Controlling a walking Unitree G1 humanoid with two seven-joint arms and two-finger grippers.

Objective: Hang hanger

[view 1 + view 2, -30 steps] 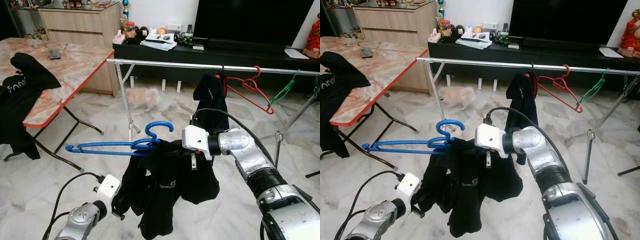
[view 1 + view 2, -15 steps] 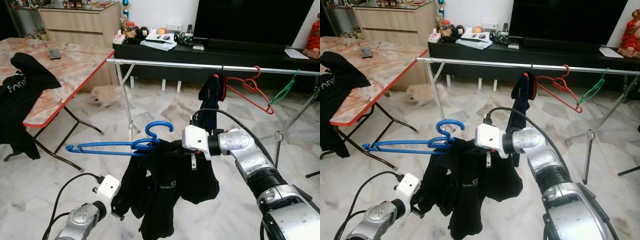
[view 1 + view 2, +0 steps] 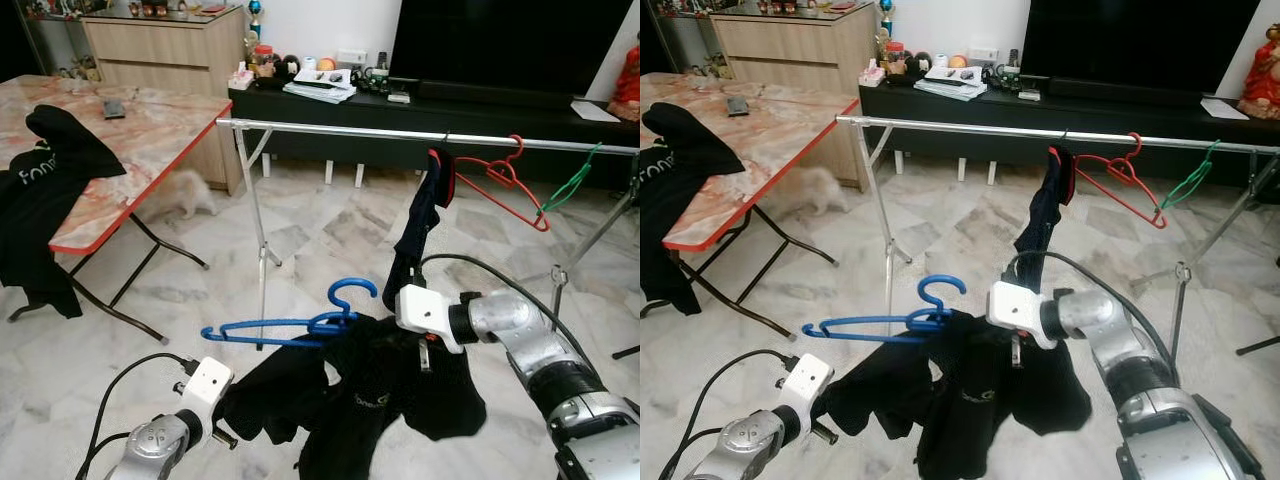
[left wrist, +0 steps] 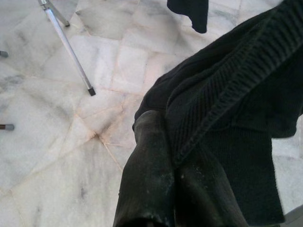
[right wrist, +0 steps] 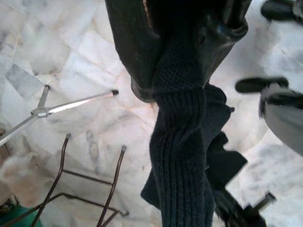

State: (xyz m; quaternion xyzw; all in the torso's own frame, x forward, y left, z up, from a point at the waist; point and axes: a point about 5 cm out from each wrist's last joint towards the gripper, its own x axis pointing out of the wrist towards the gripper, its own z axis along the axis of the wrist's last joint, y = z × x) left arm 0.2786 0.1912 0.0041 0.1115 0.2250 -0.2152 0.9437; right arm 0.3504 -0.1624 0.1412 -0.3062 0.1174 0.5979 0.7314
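A blue hanger (image 3: 290,325) hangs low in front of me with a black garment (image 3: 385,395) draped on it, hook up. My right gripper (image 5: 177,56) is shut on the garment's ribbed edge beside the hanger's neck. My left gripper (image 4: 173,189) is shut on a lower fold of the same garment, down at the left. Beyond stands the silver clothes rail (image 3: 340,128), above and behind the hanger. On the rail are another black garment (image 3: 420,215), a red hanger (image 3: 500,180) and a green hanger (image 3: 570,180).
A folding table (image 3: 150,130) with a red edge stands at the left, a black shirt (image 3: 40,190) draped over it. A small pale dog (image 3: 185,190) is under its far end. The rail's legs (image 3: 260,260) stand on the marble floor. A dark TV console (image 3: 420,105) lines the back wall.
The blue hanger and garment, with my right gripper, have shifted right and lower. The dog has walked left under the table. The black garment on the rail has swung edge-on.
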